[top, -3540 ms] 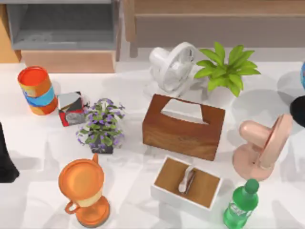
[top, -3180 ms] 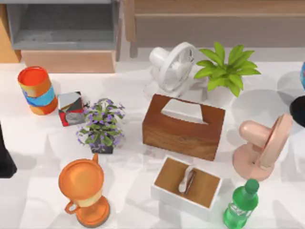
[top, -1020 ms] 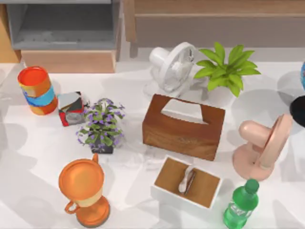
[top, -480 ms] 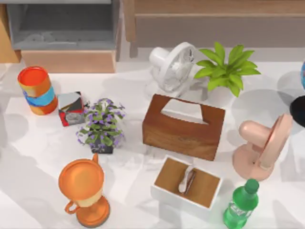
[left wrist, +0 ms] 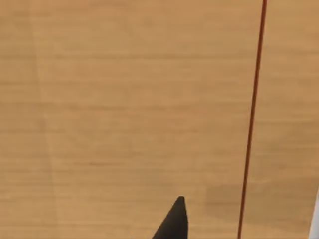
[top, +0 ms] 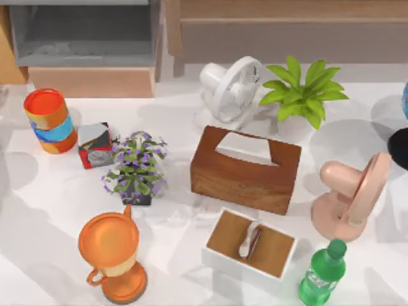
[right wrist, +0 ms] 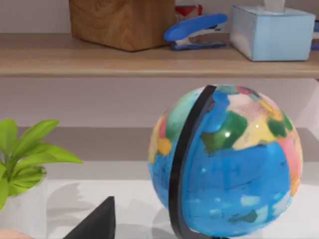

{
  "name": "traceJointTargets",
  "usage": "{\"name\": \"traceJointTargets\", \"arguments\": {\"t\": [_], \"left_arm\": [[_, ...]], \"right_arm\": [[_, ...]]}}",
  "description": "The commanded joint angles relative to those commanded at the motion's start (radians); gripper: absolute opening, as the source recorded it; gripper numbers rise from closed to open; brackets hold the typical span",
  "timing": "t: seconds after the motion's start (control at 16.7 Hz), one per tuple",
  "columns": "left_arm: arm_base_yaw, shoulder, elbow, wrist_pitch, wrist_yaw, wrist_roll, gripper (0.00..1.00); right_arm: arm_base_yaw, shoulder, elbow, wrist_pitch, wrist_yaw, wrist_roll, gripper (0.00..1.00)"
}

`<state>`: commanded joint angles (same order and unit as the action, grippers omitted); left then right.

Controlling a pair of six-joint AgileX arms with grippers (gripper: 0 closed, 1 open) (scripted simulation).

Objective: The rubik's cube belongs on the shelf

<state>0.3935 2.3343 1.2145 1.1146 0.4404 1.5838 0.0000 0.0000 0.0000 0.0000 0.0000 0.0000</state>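
The wide light tan wooden shelf (top: 287,9) lines the desk's far edge, the left gripper (left wrist: 174,221) faces plain tan wood and the right gripper (right wrist: 94,221) hangs by the blue globe (right wrist: 224,159) at the right edge, likely parked clear; I cannot tell their grip, but the rubik's cube is beside the purple flower pot.

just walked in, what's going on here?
No grasp is visible. The left gripper faces a tan wood panel close up. The right gripper hangs by the globe, facing the shelf, which carries a wooden box, a blue stapler and a tissue box. On the table, the patterned cube sits beside the purple flower pot, untouched.
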Motion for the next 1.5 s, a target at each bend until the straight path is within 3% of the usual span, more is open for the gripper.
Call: {"name": "traceJointTargets", "arguments": {"t": [0.3, 0.36, 0.96, 1.5], "left_arm": [[0.000, 0.000, 0.000, 0.000, 0.000, 0.000, 0.02], [0.000, 0.000, 0.000, 0.000, 0.000, 0.000, 0.00], [0.009, -0.003, -0.016, 0.003, 0.010, -0.004, 0.00], [0.074, -0.118, -0.278, 0.139, 0.069, -0.002, 0.00]], "right_arm": [[0.000, 0.000, 0.000, 0.000, 0.000, 0.000, 1.00], [0.000, 0.000, 0.000, 0.000, 0.000, 0.000, 1.00], [0.000, 0.000, 0.000, 0.000, 0.000, 0.000, 1.00], [0.000, 0.000, 0.000, 0.000, 0.000, 0.000, 1.00]]}}
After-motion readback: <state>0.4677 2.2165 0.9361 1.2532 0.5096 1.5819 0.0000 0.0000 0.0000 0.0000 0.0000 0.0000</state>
